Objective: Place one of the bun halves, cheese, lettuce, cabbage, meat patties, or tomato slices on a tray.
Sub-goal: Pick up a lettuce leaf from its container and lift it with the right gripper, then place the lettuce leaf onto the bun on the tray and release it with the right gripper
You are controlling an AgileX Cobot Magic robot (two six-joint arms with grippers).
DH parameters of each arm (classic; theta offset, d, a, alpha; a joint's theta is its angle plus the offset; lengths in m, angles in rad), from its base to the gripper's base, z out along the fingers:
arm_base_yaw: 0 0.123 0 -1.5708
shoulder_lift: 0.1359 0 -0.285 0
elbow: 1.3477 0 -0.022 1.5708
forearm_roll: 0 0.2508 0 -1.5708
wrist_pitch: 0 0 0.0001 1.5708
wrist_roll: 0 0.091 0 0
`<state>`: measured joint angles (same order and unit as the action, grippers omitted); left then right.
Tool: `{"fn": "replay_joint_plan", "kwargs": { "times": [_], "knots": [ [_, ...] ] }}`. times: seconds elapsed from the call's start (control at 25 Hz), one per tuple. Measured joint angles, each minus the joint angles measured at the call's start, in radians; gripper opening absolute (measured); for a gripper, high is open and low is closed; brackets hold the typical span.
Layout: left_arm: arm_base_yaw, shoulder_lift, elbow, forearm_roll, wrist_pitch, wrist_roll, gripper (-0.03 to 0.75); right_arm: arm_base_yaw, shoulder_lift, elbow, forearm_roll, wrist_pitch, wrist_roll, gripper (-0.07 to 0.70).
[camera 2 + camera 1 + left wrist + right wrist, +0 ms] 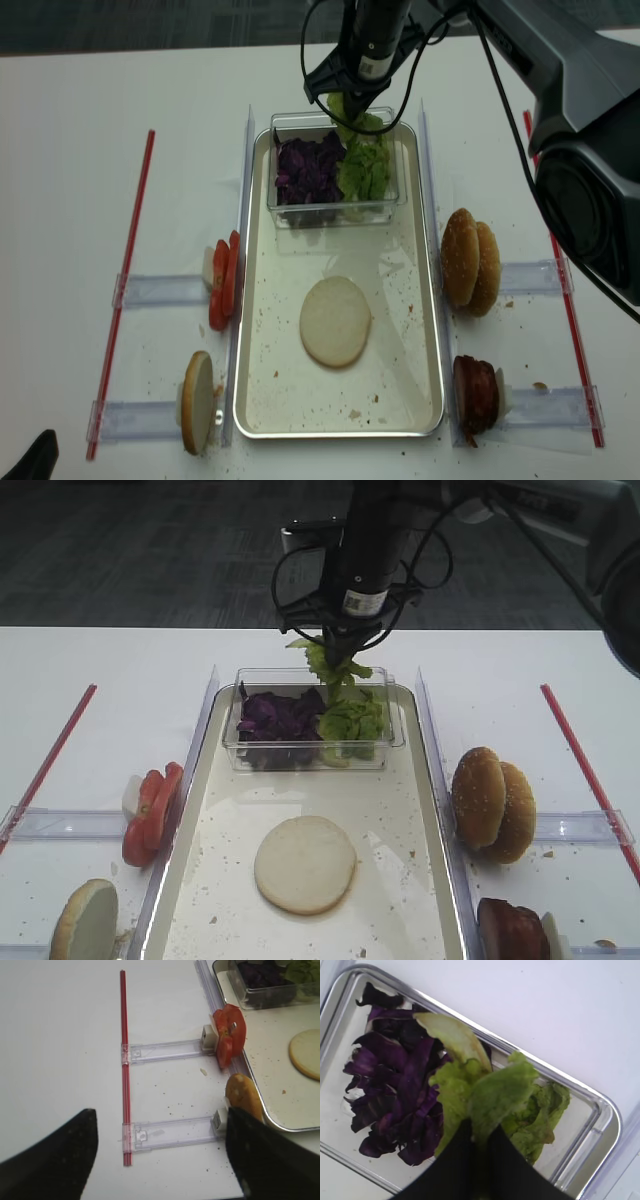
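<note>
My right gripper (340, 645) (479, 1135) is shut on a light green lettuce leaf (330, 665) (495, 1090) and holds it just above the clear box. More lettuce (352, 720) and purple cabbage (280, 718) (395, 1095) lie in that box. On the cream tray (400, 810) one bun half (305, 864) lies cut face up. Tomato slices (150, 815) (230, 1032) stand left of the tray, two bun halves (492, 803) and meat patties (515, 930) right of it. Cheese is out of view. My left gripper (161, 1120) is open over the table, left of the tray.
The clear box (395, 730) sits on the tray's far end. Another bun half (85, 920) (242, 1097) stands at the tray's near left corner. Red strips (50, 755) (585, 765) and clear plastic rails (165, 1050) lie on both sides of the white table.
</note>
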<state>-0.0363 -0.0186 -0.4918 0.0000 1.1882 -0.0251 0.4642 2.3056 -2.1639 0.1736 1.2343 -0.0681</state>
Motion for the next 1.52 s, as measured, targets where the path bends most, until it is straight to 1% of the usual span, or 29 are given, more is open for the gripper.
{"fn": "replay_joint_plan", "kwargs": {
  "times": [0.52, 0.8, 1.0, 1.16, 1.32, 1.52],
  "knots": [
    [0.0, 0.0, 0.0, 0.0, 0.0, 0.0, 0.491, 0.016, -0.004, 0.0, 0.004, 0.002, 0.002, 0.085],
    [0.0, 0.0, 0.0, 0.0, 0.0, 0.0, 0.491, 0.057, -0.066, 0.07, -0.012, 0.004, 0.002, 0.084],
    [0.0, 0.0, 0.0, 0.0, 0.0, 0.0, 0.491, 0.081, -0.161, 0.167, -0.018, 0.004, 0.0, 0.084],
    [0.0, 0.0, 0.0, 0.0, 0.0, 0.0, 0.491, 0.11, -0.254, 0.276, -0.016, 0.004, -0.002, 0.084],
    [0.0, 0.0, 0.0, 0.0, 0.0, 0.0, 0.491, 0.152, -0.345, 0.392, -0.008, 0.004, -0.002, 0.084],
    [0.0, 0.0, 0.002, 0.0, 0.0, 0.0, 0.491, 0.226, -0.433, 0.524, -0.005, 0.004, -0.004, 0.084]
  ]
}}
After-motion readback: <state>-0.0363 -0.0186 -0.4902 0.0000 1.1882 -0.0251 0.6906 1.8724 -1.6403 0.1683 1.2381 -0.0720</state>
